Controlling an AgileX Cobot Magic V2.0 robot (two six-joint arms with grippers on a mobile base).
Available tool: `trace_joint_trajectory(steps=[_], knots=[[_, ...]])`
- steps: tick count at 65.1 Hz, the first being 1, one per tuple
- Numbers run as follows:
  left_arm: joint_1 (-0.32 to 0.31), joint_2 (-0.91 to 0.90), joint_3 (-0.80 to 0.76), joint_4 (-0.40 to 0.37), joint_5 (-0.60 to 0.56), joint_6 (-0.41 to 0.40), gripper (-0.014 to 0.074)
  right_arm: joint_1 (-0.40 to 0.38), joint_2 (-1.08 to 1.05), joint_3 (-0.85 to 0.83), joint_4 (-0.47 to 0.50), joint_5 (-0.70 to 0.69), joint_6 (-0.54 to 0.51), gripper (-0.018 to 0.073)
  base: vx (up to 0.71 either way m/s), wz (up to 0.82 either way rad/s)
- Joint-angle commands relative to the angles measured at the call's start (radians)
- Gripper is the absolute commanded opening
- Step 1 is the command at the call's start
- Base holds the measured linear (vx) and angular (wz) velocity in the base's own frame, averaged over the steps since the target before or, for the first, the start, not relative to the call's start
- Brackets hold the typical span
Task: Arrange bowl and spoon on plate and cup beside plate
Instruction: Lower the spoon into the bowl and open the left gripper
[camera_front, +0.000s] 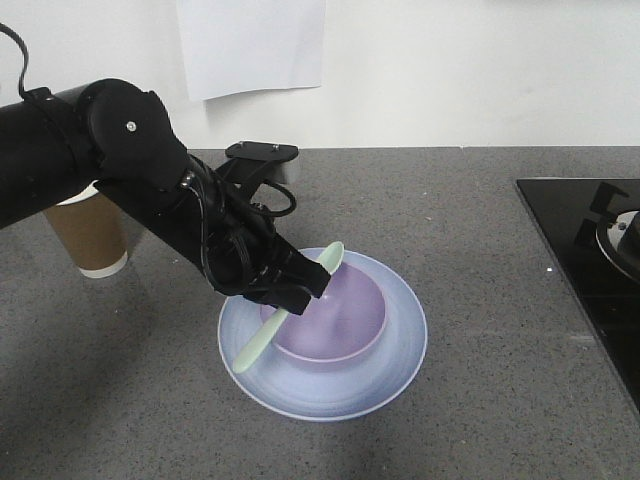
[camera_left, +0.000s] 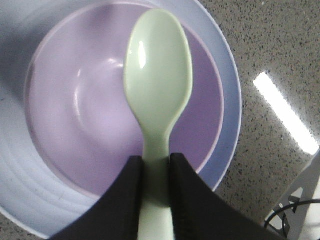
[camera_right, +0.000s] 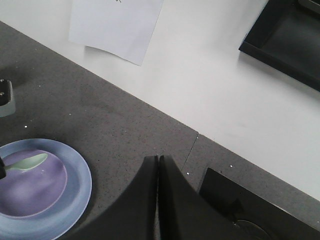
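The lavender bowl sits on the pale blue plate at the counter's middle. My left gripper is shut on the mint-green spoon, holding it by the handle over the bowl. In the left wrist view the spoon points its scoop over the bowl, and the plate rings it. The brown paper cup stands at the left, partly hidden behind my left arm. My right gripper is shut on nothing, above bare counter to the right of the plate.
A black stovetop occupies the right edge of the grey counter. A white wall with a taped paper sheet runs behind. A small grey object sits at the left in the right wrist view.
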Motion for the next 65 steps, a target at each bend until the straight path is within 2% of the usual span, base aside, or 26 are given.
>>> trace_joint_trajectory(steps=[1,23,35,50,65], knots=[[-0.006,-0.040,-0.029,-0.032,-0.056,-0.011,-0.0007,-0.004,-0.008,-0.022,-0.008,-0.066,0.002,-0.0005,0.00,0.00],[-0.006,-0.038,-0.029,-0.033,-0.094,-0.010,0.0006,-0.004,-0.008,-0.022,-0.008,-0.066,0.002,-0.0005,0.00,0.00],[-0.006,-0.038,-0.029,-0.032,-0.092,0.002,0.0053,-0.004,-0.008,-0.022,-0.008,-0.066,0.005,-0.0005,0.00,0.00],[-0.006,-0.038,-0.029,-0.032,-0.096,0.002,0.0192,-0.004,-0.008,-0.022,-0.008,-0.066,0.008,-0.0005,0.00,0.00],[-0.006,-0.038,-0.029,-0.033,-0.101,0.001,0.0392,-0.004,-0.008,-0.022,-0.008,-0.066,0.009,-0.0005,0.00,0.00]])
